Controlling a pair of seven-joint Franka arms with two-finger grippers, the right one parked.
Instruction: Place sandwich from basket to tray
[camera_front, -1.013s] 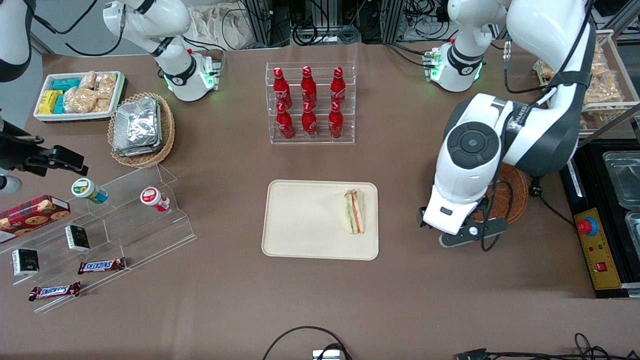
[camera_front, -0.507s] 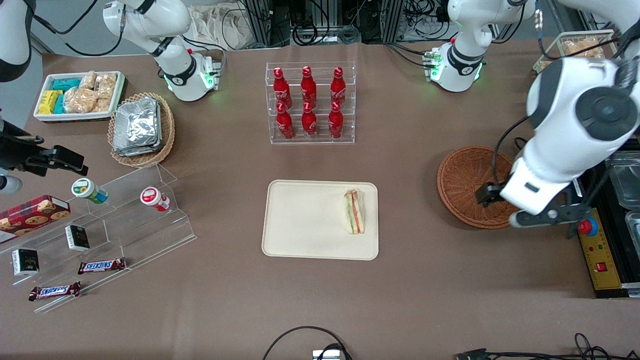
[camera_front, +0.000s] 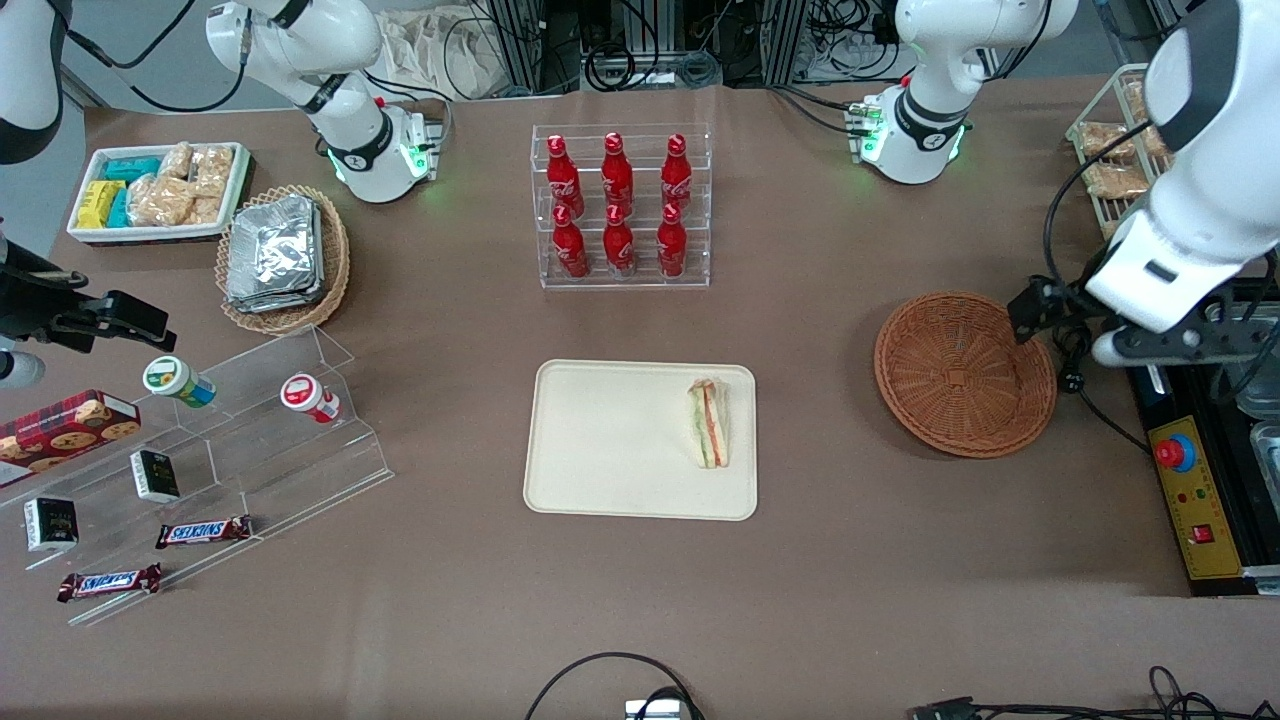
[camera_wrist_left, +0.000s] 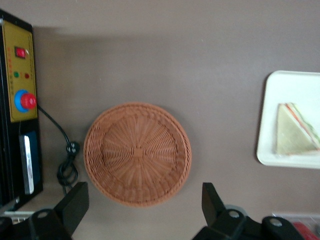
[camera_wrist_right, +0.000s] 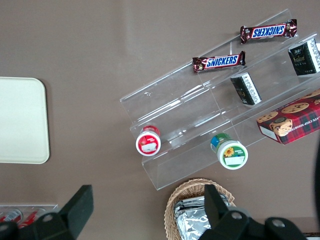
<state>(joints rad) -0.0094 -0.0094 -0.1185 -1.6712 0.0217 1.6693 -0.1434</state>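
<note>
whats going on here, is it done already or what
Looks finished, or close to it. The sandwich stands on edge on the tray, and the basket is empty. The left arm's gripper is open and holds nothing, hanging high above the basket near the working arm's end of the table.

The tray (camera_wrist_left: 292, 120) runs off the left wrist view's edge, while the gripper (camera_wrist_left: 145, 207) shows only its fingers (camera_wrist_left: 75, 202).
</note>
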